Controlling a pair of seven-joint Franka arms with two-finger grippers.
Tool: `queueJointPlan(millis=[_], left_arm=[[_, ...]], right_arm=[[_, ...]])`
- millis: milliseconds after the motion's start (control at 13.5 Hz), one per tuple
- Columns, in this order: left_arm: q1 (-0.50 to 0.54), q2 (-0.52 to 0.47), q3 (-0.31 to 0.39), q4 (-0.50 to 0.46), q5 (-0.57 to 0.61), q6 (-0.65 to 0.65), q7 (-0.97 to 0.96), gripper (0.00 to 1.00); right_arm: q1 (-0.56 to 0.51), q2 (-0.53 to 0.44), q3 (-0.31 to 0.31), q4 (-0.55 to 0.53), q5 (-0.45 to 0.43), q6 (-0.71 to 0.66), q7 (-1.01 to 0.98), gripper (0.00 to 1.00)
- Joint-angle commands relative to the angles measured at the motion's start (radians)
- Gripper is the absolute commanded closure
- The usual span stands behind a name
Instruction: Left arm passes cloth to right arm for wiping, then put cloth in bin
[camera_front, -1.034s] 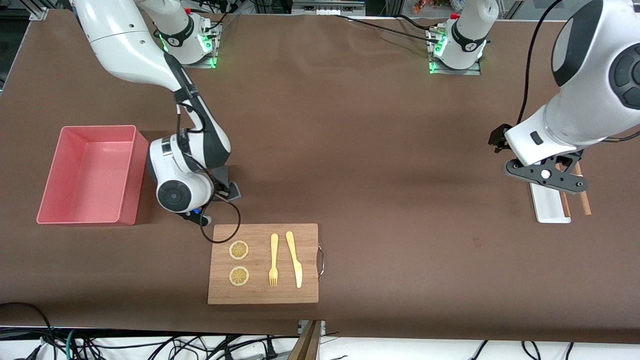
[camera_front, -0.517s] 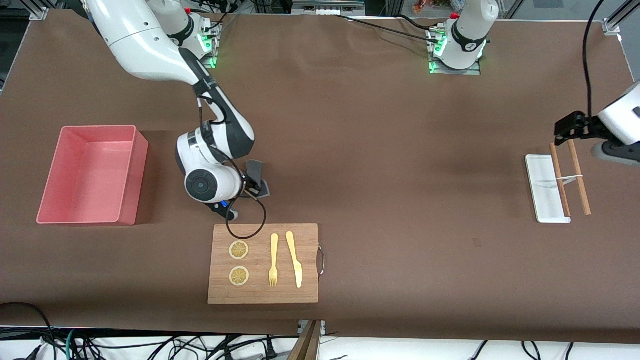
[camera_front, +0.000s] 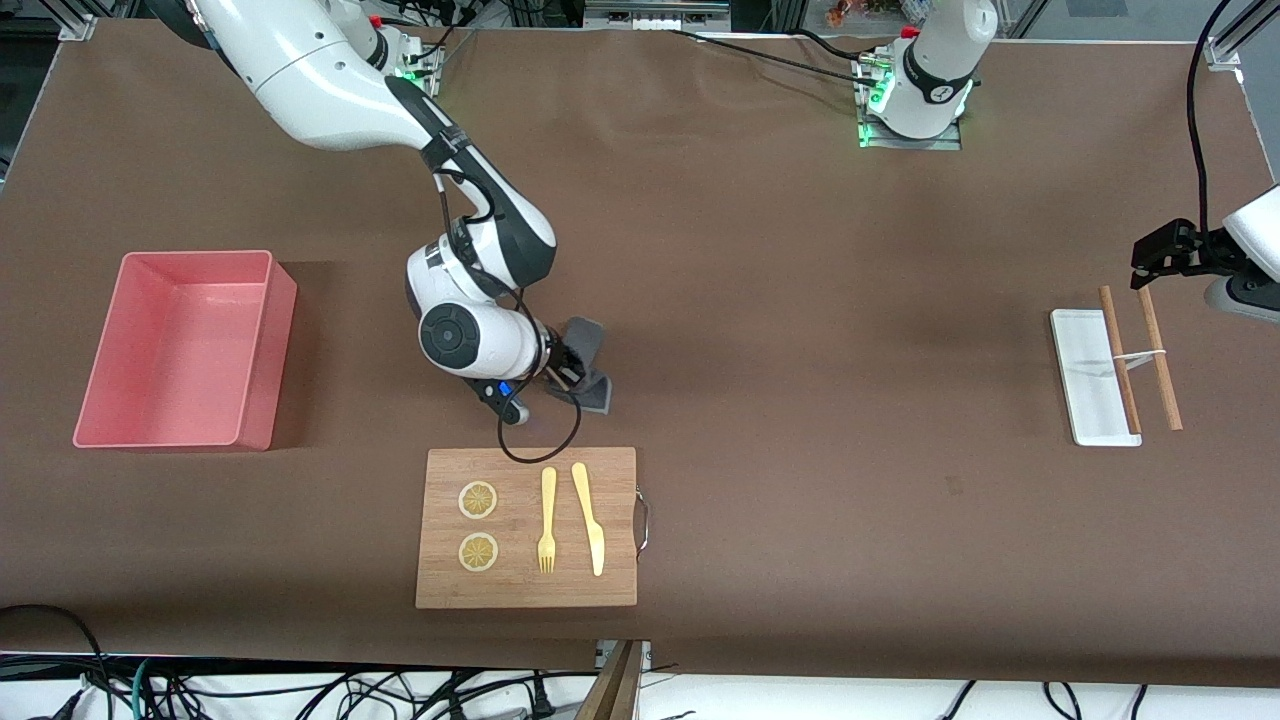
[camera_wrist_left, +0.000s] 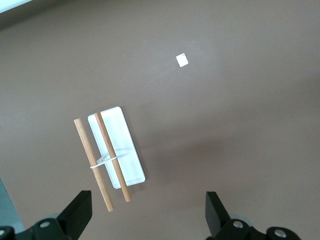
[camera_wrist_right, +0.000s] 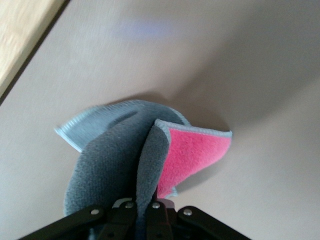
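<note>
Centre of the front frame, just above the wooden board (camera_front: 527, 527): your right end effector (camera_front: 566, 375) is clamped on the cloth (camera_front: 590, 368), carrying it over the counter (camera_front: 800, 300); no handover seen, no wiping under way; binning left, the bin (camera_front: 268, 345) sits mid-left, no cloth in it; left end effector (camera_front: 1160, 258), far right edge, jaws apart, waits.
</note>
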Motion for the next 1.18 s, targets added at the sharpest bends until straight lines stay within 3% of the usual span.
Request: queueJointPlan(millis=[0,222,369,812,1108], left_arm=[[0.005,-0.03,-0.006,-0.017,-0.016,0.011,0.002,0.0],[0.007,-0.031,-0.011,-0.015,-0.026,0.005,-0.001,0.0],[0.007,-0.039,-0.011,-0.012,-0.099,-0.001,-0.03,0.0],[-0.004,-0.074,-0.034,-0.032,-0.081,-0.015,-0.107,0.0],[0.016,-0.085,-0.112,-0.033,-0.018,-0.018,-0.115,0.0]], right_arm=[[-0.009,-0.005,0.015,0.006,0.008,-0.031,-0.001,1.0],[-0.036,-0.003,-0.047,-0.003,-0.006,-0.165,-0.146,1.0],[-0.038,-0.003,-0.098,-0.005,-0.007,-0.206,-0.203,1.0],[-0.038,-0.006,-0.305,-0.005,-0.009,-0.314,-0.516,1.0],[-0.043,-0.005,-0.428,-0.017,-0.007,-0.332,-0.749,1.0]])
